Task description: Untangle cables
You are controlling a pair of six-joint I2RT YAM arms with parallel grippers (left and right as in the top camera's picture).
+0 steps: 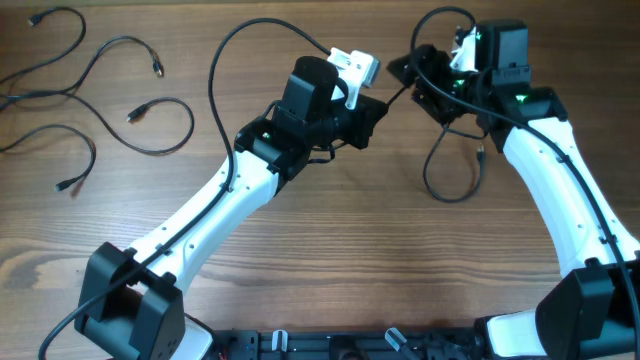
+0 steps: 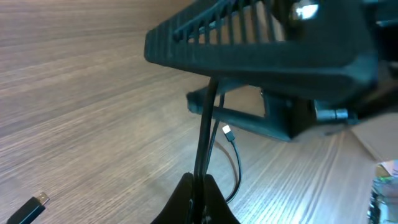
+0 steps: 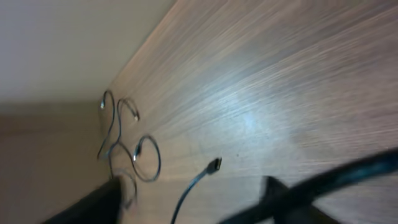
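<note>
Mid-frame, our left tool pinches one cable (pulled taut). Our right tool stands parted. Loose cables lie on the surface, upper left.

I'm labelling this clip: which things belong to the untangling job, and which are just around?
Job: cable pinched in the left pincer; loose cables lying at top left.
Just there: wooden table; thick wiring on the arms.
</note>
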